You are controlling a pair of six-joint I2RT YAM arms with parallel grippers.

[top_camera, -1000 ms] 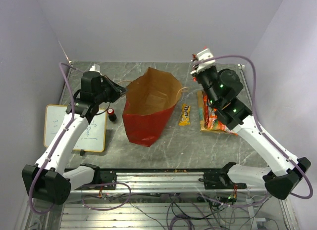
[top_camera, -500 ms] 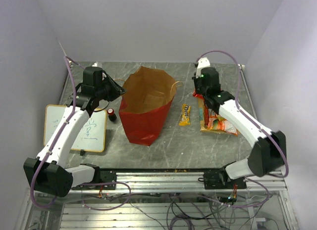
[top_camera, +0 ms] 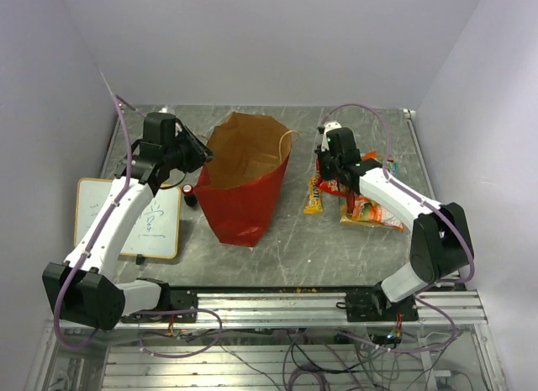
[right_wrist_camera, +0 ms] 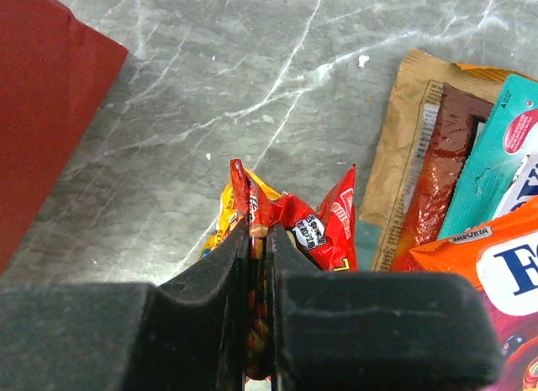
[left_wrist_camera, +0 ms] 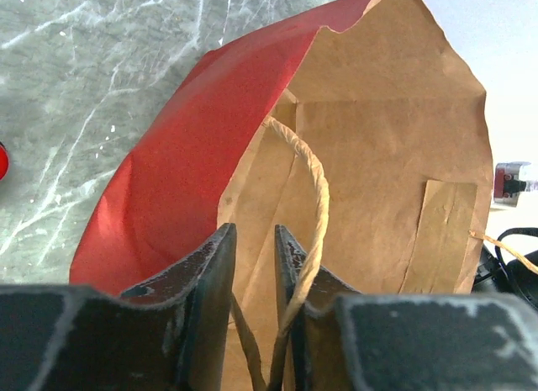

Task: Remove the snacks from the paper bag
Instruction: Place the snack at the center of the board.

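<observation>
While the left gripper [left_wrist_camera: 252, 269] gapes slightly astride the paper bag [top_camera: 244, 202] rim, the right gripper [right_wrist_camera: 259, 235] clamps the presumably light, slippery red packet [right_wrist_camera: 336, 219] by its crimped end.

**Marble-look table [top_camera: 294, 240] between lilac walls**

Grey surface veined with thin white streaks, matte under soft, even light, shadows faint. Plain pale lilac back wall [top_camera: 269, 46], left wall [top_camera: 42, 113] and right wall [top_camera: 496, 113] rising close around the far and side edges. Along the near edge, a silver aluminium rail [top_camera: 277, 300]; below it, a tangle of loose wires [top_camera: 252, 357].
</observation>
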